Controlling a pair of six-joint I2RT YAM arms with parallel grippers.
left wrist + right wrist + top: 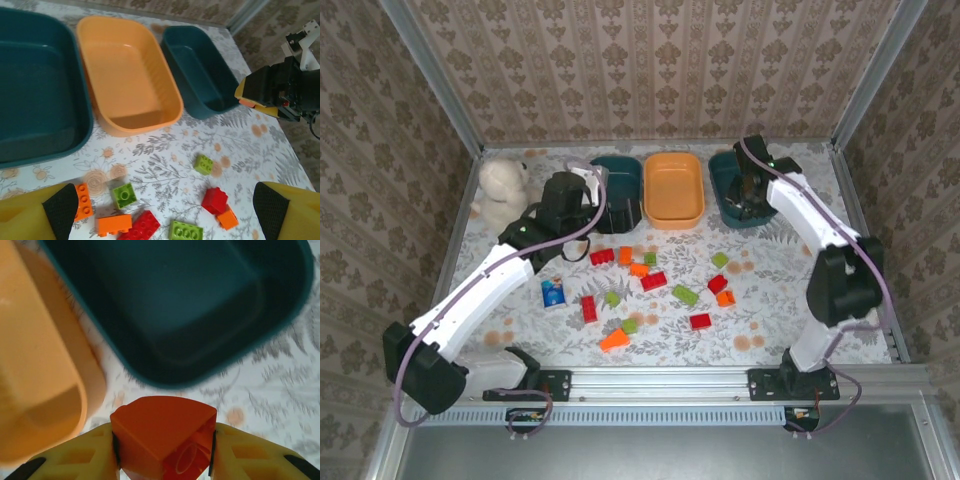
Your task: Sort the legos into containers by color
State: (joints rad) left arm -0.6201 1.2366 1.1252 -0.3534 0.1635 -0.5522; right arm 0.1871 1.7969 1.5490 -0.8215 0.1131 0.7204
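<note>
Three containers stand at the back: a teal tub (620, 172), an orange tub (673, 188) and a second teal tub (728, 180). My right gripper (164, 440) is shut on an orange-red brick (162, 432), just short of the right teal tub's near rim (165, 377); the orange tub (40, 370) lies to its left. My left gripper (165, 215) hangs wide open and empty above loose legos beside the left teal tub (35, 90). Under it lie green (123, 195), red (215, 200) and orange (114, 224) bricks. Several more legos are scattered mid-table, such as a red one (700, 321).
A white teddy bear (502, 190) sits at the back left. A small blue-and-white carton (553, 293) lies near the left arm. Patterned walls with metal posts close in three sides, and a metal rail (660, 380) runs along the front.
</note>
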